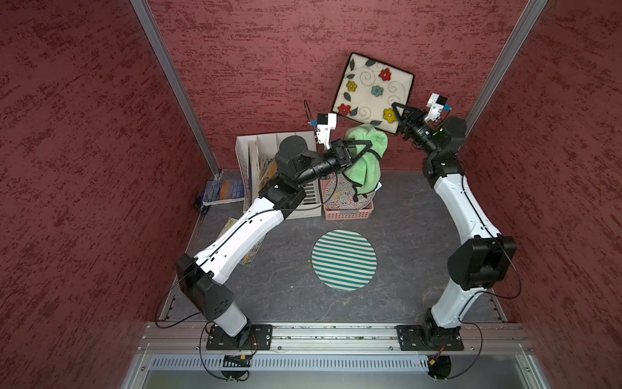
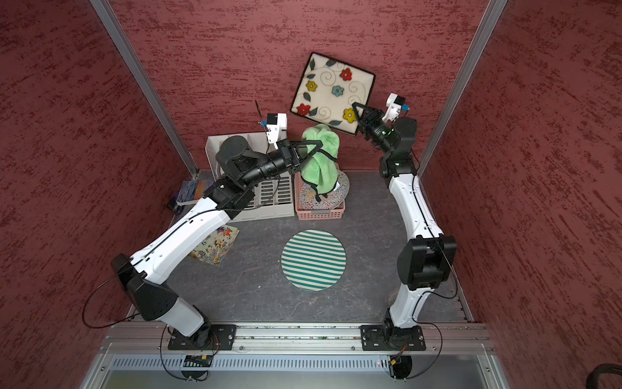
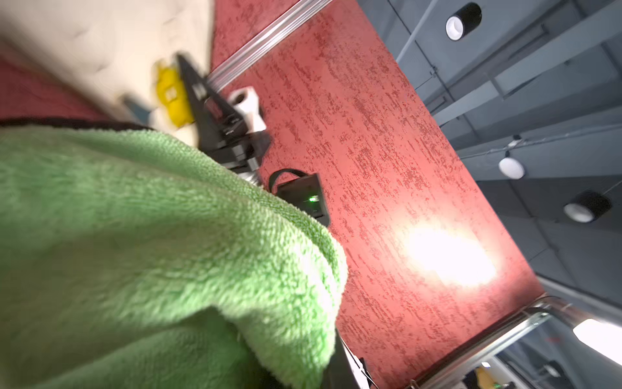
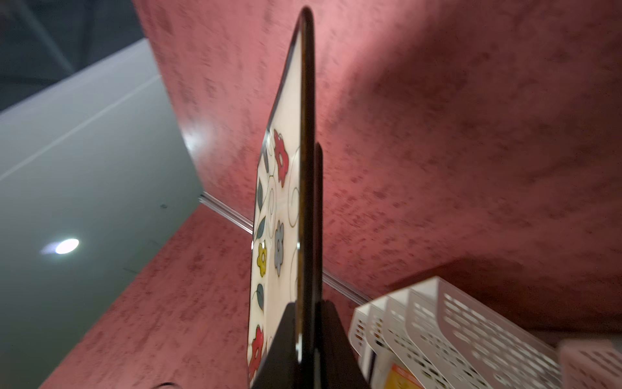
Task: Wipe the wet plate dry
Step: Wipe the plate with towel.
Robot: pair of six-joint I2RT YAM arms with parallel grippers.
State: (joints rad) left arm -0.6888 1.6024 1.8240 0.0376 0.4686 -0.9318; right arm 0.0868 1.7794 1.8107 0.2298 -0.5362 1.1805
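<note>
The plate [image 1: 367, 87] [image 2: 331, 91] is square and cream with coloured flowers and a dark rim. It hangs tilted in the air before the back wall. My right gripper [image 1: 397, 111] [image 2: 355, 107] [image 4: 308, 323] is shut on its lower right edge, one finger on each face. In the right wrist view the plate [image 4: 282, 235] shows edge-on. My left gripper [image 1: 369, 146] [image 2: 319, 144] is shut on a bunched green towel [image 1: 365, 158] [image 2: 319, 161] [image 3: 151, 235], just below and left of the plate, apart from it. The towel hides the left fingertips in the left wrist view.
Under the hanging towel a pink basket [image 1: 348, 215] [image 2: 319, 214] holds a patterned round plate [image 1: 336, 195]. A white slotted rack [image 1: 242, 148] [image 2: 269, 198] stands to its left, with a book [image 1: 223, 192] beyond. A green-striped round plate [image 1: 343, 259] [image 2: 313, 259] lies mid-table.
</note>
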